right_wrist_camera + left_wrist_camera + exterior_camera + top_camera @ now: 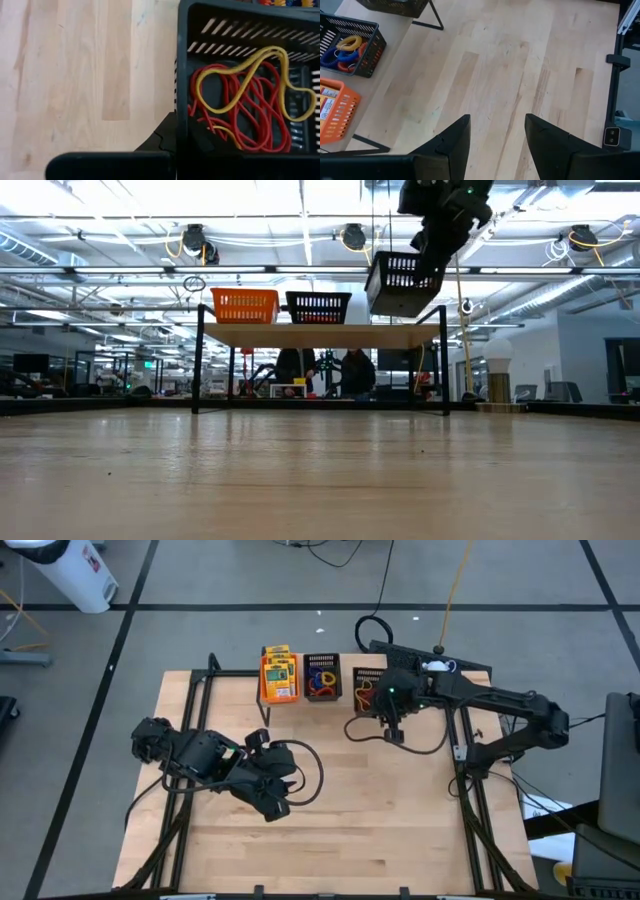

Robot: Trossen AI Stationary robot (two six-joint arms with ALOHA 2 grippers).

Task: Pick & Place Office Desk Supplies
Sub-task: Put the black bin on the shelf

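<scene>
Right gripper (385,725) holds a black bin (403,284) by its wall: in the right wrist view one finger is inside the bin (250,90) and the other is outside, so the fingers are clenched on the rim. In the low view this bin hangs in the air, tilted, above the right end of the wooden shelf (320,334) and not touching it. Inside it lie red rubber bands (250,115) and a yellow rubber band (260,75) that crosses over them.

On the shelf stand two more bins, just beside each other. The orange bin (279,678) is at the left and carries yellow-and-green packs (280,672). The second black bin (322,677) is in the middle and holds spiral coil keychains of blue, red and yellow colour. The lifted bin is at the right of this one in the high view.

The left gripper (272,802) is over the bare table (380,830), near the front left part and well apart from the shelf. Its two fingers (452,142) are spread apart with nothing between them; only the light wood shows in the gap.

Behind the shelf, in the low view, a person (300,370) is in the room beyond the table.
</scene>
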